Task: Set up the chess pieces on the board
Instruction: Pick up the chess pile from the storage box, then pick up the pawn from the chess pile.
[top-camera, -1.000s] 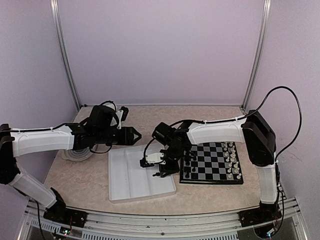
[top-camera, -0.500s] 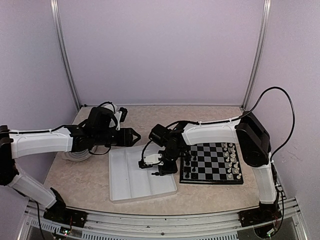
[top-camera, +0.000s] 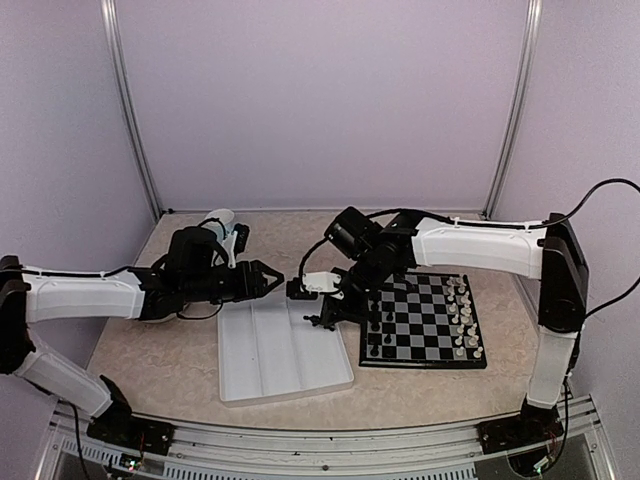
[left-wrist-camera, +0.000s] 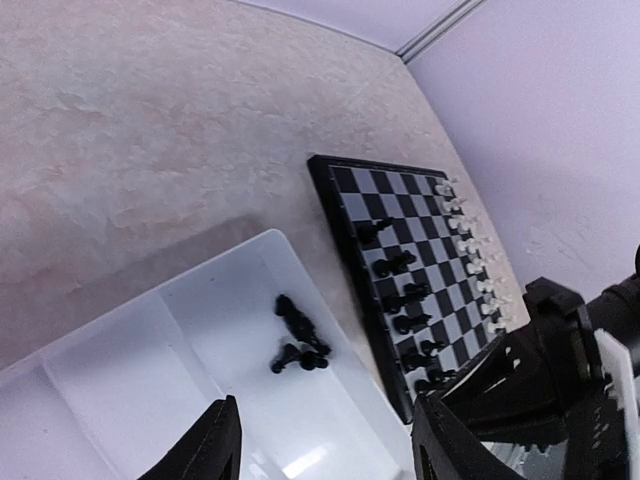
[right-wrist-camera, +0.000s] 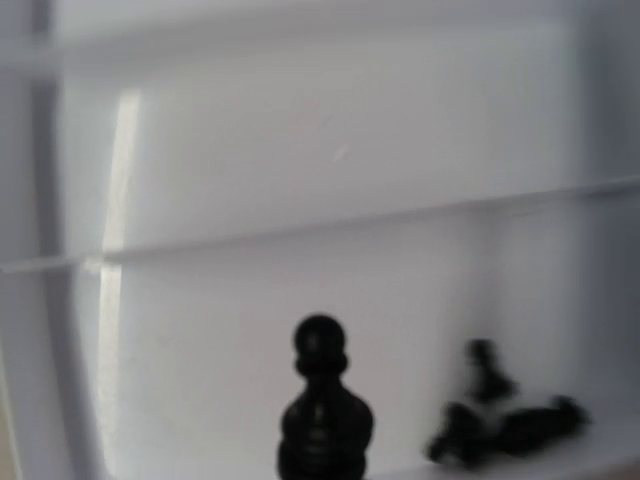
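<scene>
**Tabletop** (top-camera: 170, 355): one, beige, mottled like stone, matt. Plain lilac walls on three sides.

**Arms:** two, with white shells and black joints. The left arm (top-camera: 85, 295) reaches in low from the left. The right arm (top-camera: 480, 245) arches in from the right, past the board's far edge.

**White rectangular plastic tray** (top-camera: 270, 365): one, shallow and glossy. Raised ribs split it into long compartments. It lies just left of the board, slightly skewed.

**Small square chessboard** (top-camera: 425, 325): one, black and pale grey squares inside a black border. It lies flat, right of centre.

**Left gripper** (left-wrist-camera: 325, 445): black fingers stand apart with nothing between them. It hangs over the tray's far edge.

**Right gripper** (top-camera: 322, 320): points down over the tray's far right corner, beside the board, jaws together. Its own camera shows no fingers. One black plastic pawn (right-wrist-camera: 322, 400), upright and round-headed, sits at bottom centre there. It looks far larger than the loose pieces below, so it is pinched at the tips, clear of the tray floor.

**Black chess pieces** (left-wrist-camera: 405, 300): at least six stand upright on the board's files nearest the tray; the exact count is unsure. A loose heap (left-wrist-camera: 298, 342) of about three lies tumbled in the tray compartment nearest the board.

**Tiny white pieces** (top-camera: 462, 322): two files along the board's right side, too small to count.
</scene>
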